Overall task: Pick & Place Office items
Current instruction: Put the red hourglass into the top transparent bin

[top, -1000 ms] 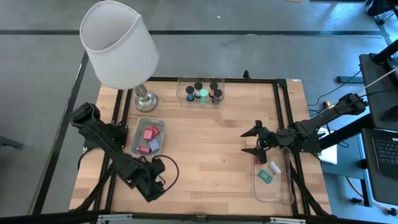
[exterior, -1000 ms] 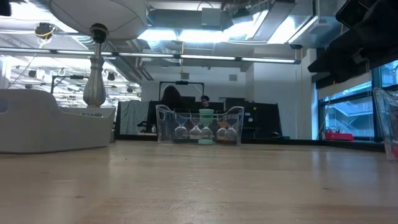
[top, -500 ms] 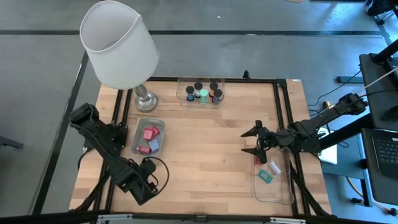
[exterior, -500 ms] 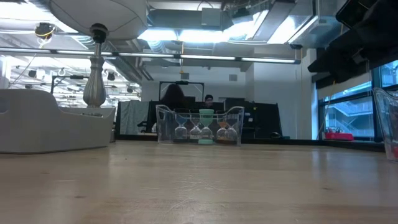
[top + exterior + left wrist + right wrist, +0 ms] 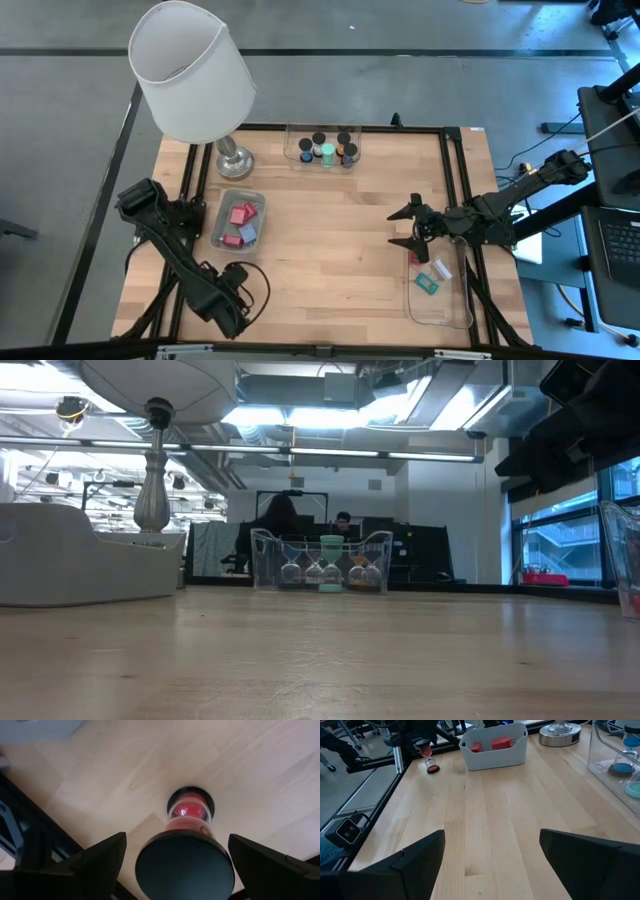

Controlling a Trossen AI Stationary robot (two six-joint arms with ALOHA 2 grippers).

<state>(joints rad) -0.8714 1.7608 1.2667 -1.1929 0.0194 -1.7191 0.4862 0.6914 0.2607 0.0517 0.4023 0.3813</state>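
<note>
Our left hand (image 5: 175,865) stood wide open around a red-filled, dark-capped hourglass timer (image 5: 187,827) (gripping nothing); retreating carelessly, we judged, could topple it.

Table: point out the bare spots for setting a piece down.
The table's wide middle is bare, between the grey bin, the far tray and the right gripper. Crowded: the lamp corner, and the near-left edge around the left gripper and red timer.

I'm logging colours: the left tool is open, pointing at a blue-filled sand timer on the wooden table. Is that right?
Not quite. The sand timer is filled with red, not blue; the left wrist view shows it. The left tool is open and points at it on the wooden table.
</note>
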